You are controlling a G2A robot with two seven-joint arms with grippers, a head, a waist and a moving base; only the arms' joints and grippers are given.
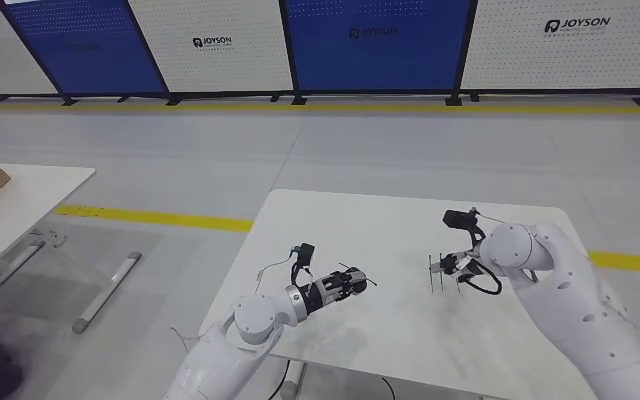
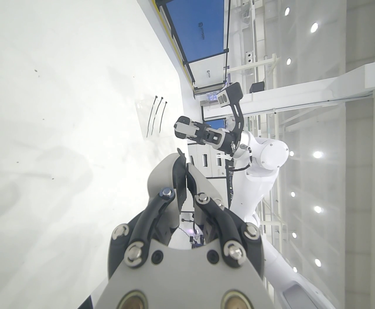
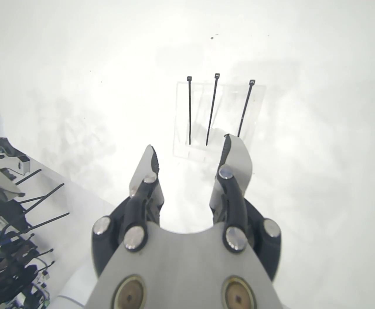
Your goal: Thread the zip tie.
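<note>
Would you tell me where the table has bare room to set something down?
Bare: the table between the left gripper and the ties, and its far strip beyond them. Crowded: the clear sheet under the ties, with the open right gripper at its edge.

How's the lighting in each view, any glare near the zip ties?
Right wrist view: glare bleaches the white table, so the clear plastic sheet under the three black zip ties barely shows. Left wrist view: round ceiling lamps bloom brightly. Top view: even light, no hot spots on the table.
</note>
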